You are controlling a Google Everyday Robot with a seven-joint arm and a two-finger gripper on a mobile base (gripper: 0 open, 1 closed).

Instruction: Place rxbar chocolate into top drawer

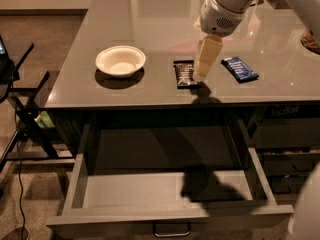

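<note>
Gripper (203,72) over the table (150,19), near the rxbar chocolate (184,75).
Bar lies flat on the table, near the gripper tip; whether touching, cannot tell; spread or closed, cannot tell. Top drawer (125,217) stands open.

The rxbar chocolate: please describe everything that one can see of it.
The rxbar chocolate is a small flat rectangular bar in a black wrapper with white lettering. It lies flat on the grey table near the front edge, between the white bowl and the blue-wrapped bar. The hand points down near its edge that faces the blue-wrapped bar; whether they touch cannot be told. The top drawer below stands open.
</note>
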